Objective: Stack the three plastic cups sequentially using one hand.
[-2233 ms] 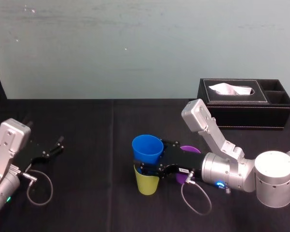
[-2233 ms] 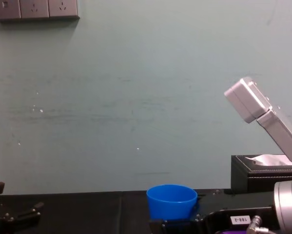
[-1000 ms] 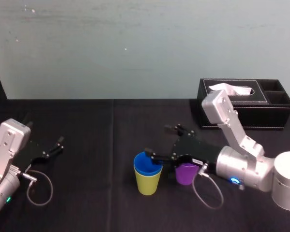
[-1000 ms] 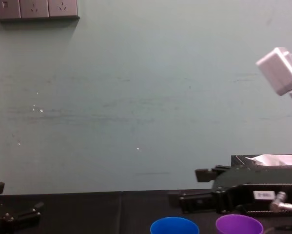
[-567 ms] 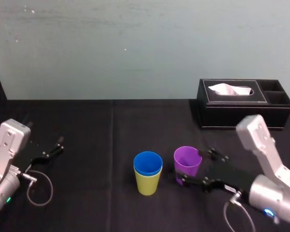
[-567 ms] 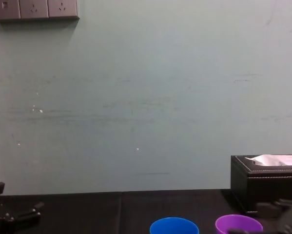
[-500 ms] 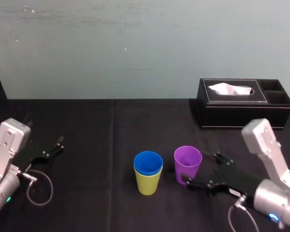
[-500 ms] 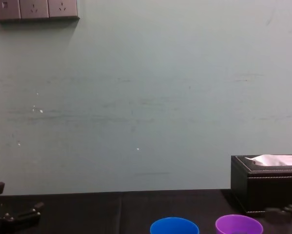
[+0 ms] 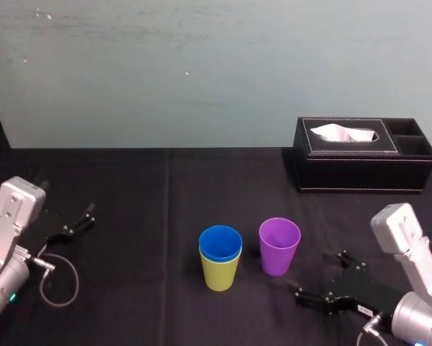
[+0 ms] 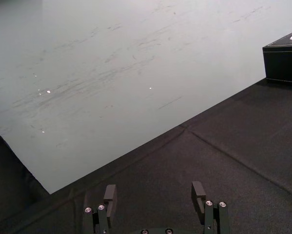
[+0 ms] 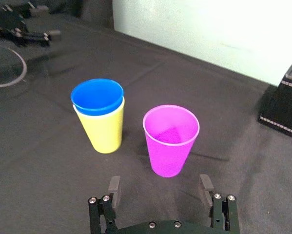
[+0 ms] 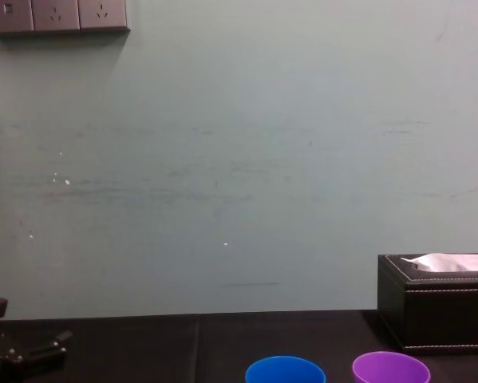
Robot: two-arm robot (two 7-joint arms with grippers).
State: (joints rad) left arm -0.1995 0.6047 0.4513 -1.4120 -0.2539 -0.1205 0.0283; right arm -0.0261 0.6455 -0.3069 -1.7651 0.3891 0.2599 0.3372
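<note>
Blue cup nested in the yellow-green cup; purple cup stands empty beside them.
Right gripper, jaws apart, sits near the purple cup; left gripper parked far left, jaws likewise apart.

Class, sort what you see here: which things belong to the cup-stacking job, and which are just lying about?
Job: blue cup nested in yellow-green cup; purple cup standing alone; right gripper, open.
Lying about: tissue box; left gripper, parked at the left; wall sockets.
</note>
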